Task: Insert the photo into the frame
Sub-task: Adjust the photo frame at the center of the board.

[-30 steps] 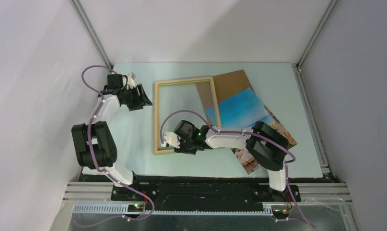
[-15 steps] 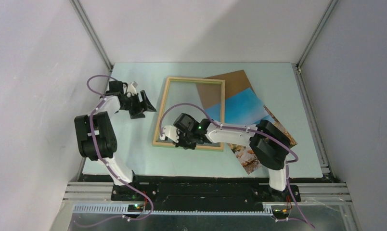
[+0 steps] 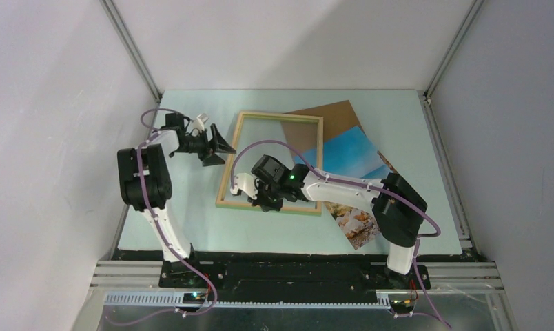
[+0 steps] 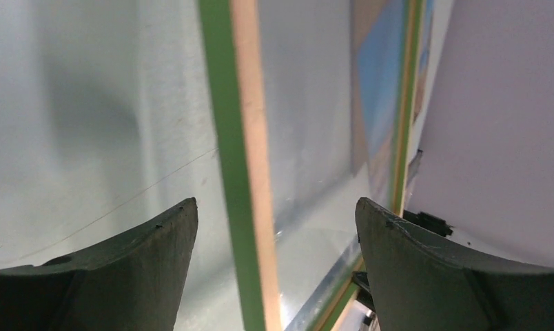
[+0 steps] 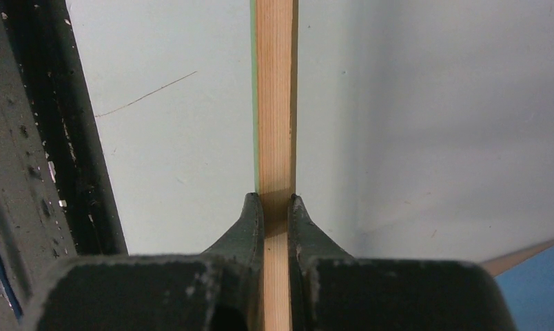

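The frame (image 3: 281,115), pale wood side up, is held over mid-table, its near rail lifted. My right gripper (image 3: 260,201) is shut on its near rail. The right wrist view shows both fingers pinching that wooden rail (image 5: 275,103), my right gripper (image 5: 276,201) closed tight, with a green edge showing. My left gripper (image 3: 222,146) stands open just left of the frame's left rail. In the left wrist view that green and pale rail (image 4: 245,158) runs beyond the gap of my left gripper (image 4: 275,207), untouched. The photo (image 3: 349,156), blue sea and pale rocks, lies picture up at the right, partly under the frame's right rail.
A brown backing board (image 3: 331,116) lies under the photo at the back right. Grey walls close in on three sides. The black base rail (image 3: 288,270) runs along the near table edge.
My right gripper has shut on the frame's near rail and shifted the frame rightward, turning it a little. My left gripper has opened wider and swung right toward the frame's left rail.
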Controlling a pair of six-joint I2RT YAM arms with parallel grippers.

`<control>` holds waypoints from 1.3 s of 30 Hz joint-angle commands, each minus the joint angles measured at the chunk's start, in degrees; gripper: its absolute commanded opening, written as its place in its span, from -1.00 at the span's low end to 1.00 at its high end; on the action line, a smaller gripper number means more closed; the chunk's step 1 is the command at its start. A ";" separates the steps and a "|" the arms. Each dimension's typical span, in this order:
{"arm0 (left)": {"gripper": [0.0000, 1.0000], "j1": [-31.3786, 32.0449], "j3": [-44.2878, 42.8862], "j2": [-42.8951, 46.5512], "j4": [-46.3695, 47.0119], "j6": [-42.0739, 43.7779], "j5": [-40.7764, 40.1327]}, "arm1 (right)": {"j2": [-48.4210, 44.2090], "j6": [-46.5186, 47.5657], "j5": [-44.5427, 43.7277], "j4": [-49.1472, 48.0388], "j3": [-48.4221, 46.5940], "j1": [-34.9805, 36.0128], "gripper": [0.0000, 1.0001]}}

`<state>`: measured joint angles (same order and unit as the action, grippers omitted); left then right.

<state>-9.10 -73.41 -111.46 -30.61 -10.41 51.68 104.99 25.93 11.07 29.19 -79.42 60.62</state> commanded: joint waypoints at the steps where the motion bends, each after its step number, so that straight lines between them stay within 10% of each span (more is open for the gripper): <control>1: 0.77 2.32 -3.89 -2.05 0.69 -1.75 9.72 | -3.63 -0.90 0.57 -1.76 -2.90 0.06 -1.00; 18: 0.73 4.55 -8.24 -11.03 1.43 -5.11 13.91 | -5.60 -2.08 -1.12 -3.10 -1.63 0.43 -1.00; 39: 0.20 6.58 -11.39 -12.70 2.65 -9.06 27.46 | -6.34 0.01 -4.16 -11.75 8.33 0.84 -1.00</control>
<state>-3.53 -82.52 -124.75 -28.18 -18.17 72.66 101.62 23.73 8.08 23.44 -72.38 61.08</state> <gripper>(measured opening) 0.628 0.077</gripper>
